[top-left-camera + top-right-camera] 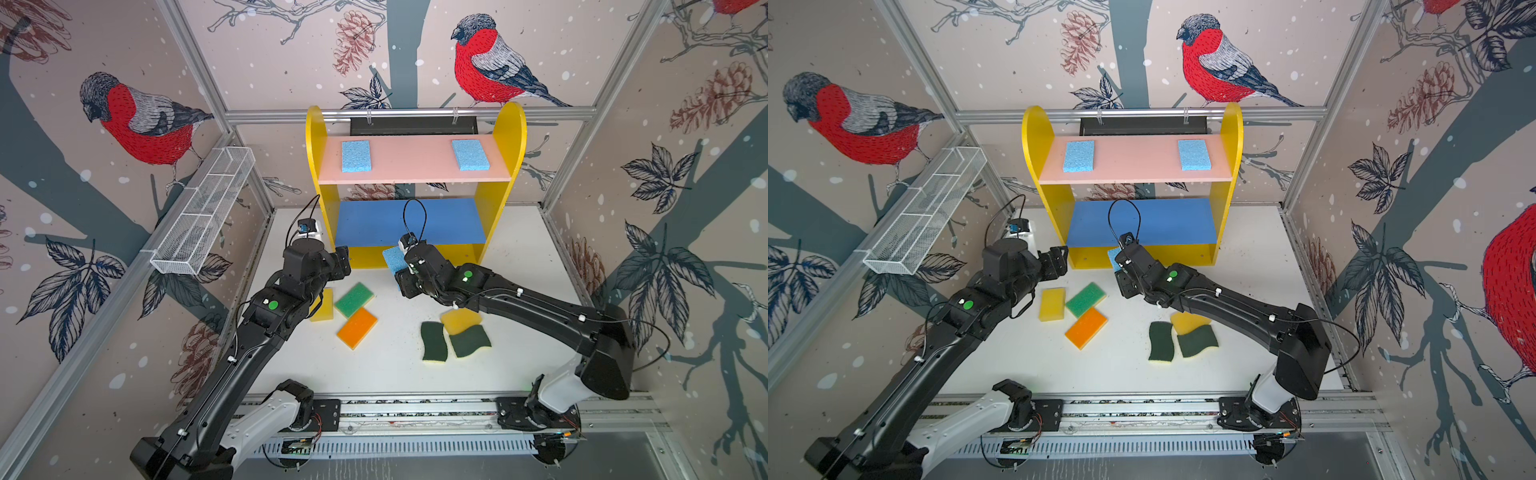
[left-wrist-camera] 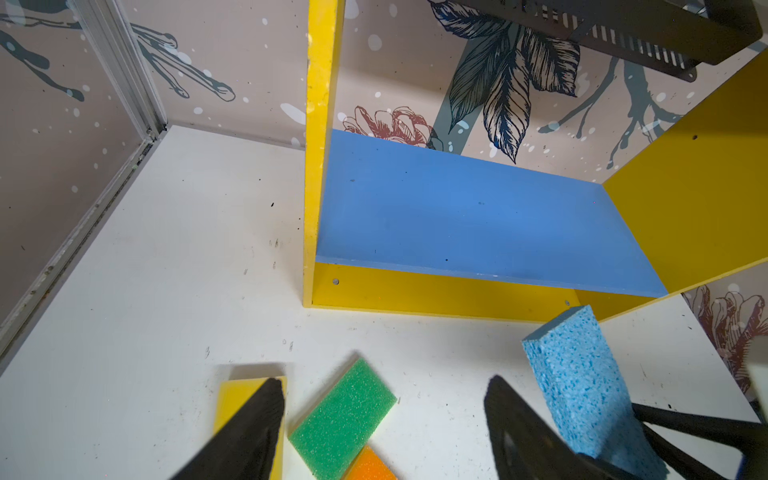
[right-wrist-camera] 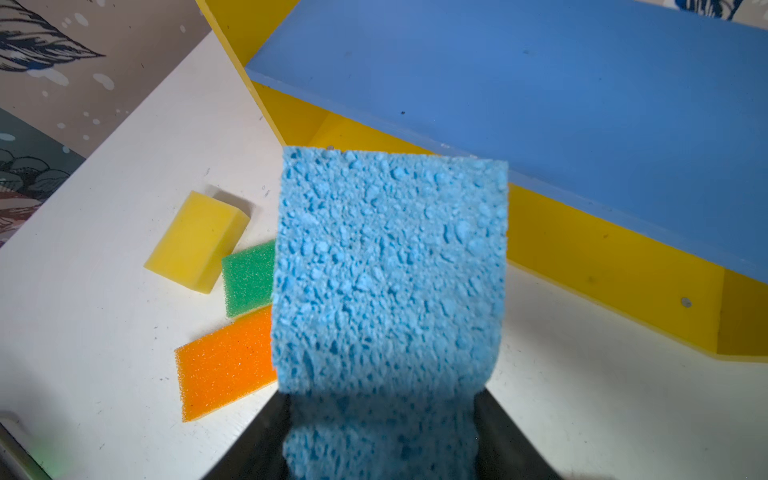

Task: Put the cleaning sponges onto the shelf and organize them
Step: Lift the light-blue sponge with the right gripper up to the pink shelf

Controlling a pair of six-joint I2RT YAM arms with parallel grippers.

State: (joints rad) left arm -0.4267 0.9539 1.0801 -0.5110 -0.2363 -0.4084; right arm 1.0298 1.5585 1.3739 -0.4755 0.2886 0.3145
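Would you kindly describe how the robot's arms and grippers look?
The left arm and right arm are black with white base segments, a green dot near each wrist, and thin black cables held by white clips. The left gripper and right gripper have black, tapering fingers.

Blue sponge (image 3: 390, 270) upright before shelf (image 3: 540, 83)

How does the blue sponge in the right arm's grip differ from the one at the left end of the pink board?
The held sponge stands tilted in the right gripper, jaws clamping it; the shelf sponge lies flat and free on the pink board. The held sponge is low, before the blue board; the shelf sponge is on the top tier. Both are light-blue porous rectangles.
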